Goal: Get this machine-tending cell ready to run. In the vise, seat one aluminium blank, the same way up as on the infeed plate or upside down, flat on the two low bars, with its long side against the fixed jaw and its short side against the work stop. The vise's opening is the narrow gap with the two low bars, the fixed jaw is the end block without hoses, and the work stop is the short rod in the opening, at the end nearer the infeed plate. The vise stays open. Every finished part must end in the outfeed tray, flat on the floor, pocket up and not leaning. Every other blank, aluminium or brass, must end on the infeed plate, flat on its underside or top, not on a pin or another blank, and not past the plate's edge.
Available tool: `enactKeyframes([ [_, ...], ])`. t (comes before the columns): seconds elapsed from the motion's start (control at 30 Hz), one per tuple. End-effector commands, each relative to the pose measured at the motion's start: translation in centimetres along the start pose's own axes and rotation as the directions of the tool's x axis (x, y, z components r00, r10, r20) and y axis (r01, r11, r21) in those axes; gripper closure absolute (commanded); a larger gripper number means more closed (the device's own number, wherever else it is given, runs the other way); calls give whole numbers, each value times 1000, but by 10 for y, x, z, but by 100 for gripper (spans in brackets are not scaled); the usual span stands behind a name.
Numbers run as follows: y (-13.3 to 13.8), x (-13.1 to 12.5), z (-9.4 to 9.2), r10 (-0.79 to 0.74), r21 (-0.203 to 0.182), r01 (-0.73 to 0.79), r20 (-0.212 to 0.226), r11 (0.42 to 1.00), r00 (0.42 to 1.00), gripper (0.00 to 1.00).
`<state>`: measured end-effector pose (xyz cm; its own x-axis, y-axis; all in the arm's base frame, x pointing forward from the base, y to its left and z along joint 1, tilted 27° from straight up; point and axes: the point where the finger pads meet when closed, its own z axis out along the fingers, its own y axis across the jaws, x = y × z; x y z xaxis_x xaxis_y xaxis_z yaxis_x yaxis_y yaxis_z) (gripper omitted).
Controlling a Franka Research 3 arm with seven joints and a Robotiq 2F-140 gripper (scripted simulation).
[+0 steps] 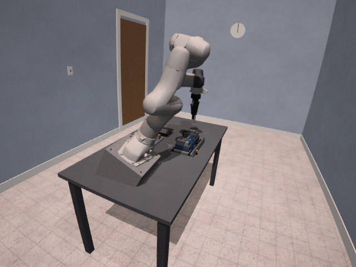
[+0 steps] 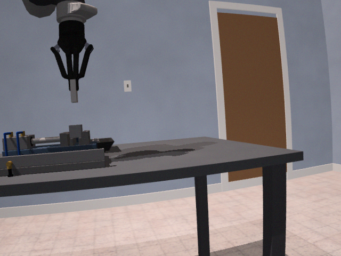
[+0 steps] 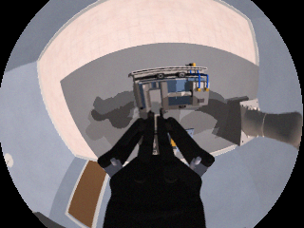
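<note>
My gripper (image 2: pixel 73 95) hangs high above the table, fingers pressed together and holding nothing; it also shows in the top view (image 1: pixel 194 116) and in the wrist view (image 3: pixel 155 117). Below it stands the vise (image 2: pixel 55 145), blue-based with blue hoses at its left end, also in the top view (image 1: pixel 187 141) and the wrist view (image 3: pixel 171 91). A grey block (image 2: pixel 75 131) stands up in the vise area; I cannot tell whether it is a blank or a jaw. The infeed plate (image 1: pixel 166 132) lies behind the arm, mostly hidden. The blanks and finished parts are too small to tell apart.
A long grey rail (image 2: pixel 52 161) with a yellow-topped post (image 2: pixel 9 166) runs in front of the vise. The robot's wedge base (image 1: pixel 129 163) stands toward the near left end of the table in the top view. A dark tray end (image 2: pixel 106 143) sits right of the vise. Table edges are near the vise.
</note>
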<state>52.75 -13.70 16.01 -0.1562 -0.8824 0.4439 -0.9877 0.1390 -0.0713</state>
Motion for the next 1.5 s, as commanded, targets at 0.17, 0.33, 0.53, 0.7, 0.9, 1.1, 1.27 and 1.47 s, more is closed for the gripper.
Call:
enactKeyframes([
  [0.17, 0, 6, 0, 265, 4, -265, -1, 964, 964, 100],
  [0.33, -1, 9, 0, 361, 4, -361, -1, 932, 932, 100],
  [0.53, -1, 13, 0, 466, 4, -466, 0, 885, 885, 100],
  [0.7, -1, 16, 0, 558, 4, -558, 0, 830, 830, 100],
  [0.9, -1, 20, 0, 661, 4, -661, 1, 750, 750, 100],
  [1.1, -1, 23, 0, 747, 4, -747, 1, 665, 665, 100],
  [1.27, -2, 27, -1, 816, 4, -816, 2, 578, 578, 100],
  [1.47, -2, 31, -1, 885, 4, -885, 2, 465, 465, 100],
])
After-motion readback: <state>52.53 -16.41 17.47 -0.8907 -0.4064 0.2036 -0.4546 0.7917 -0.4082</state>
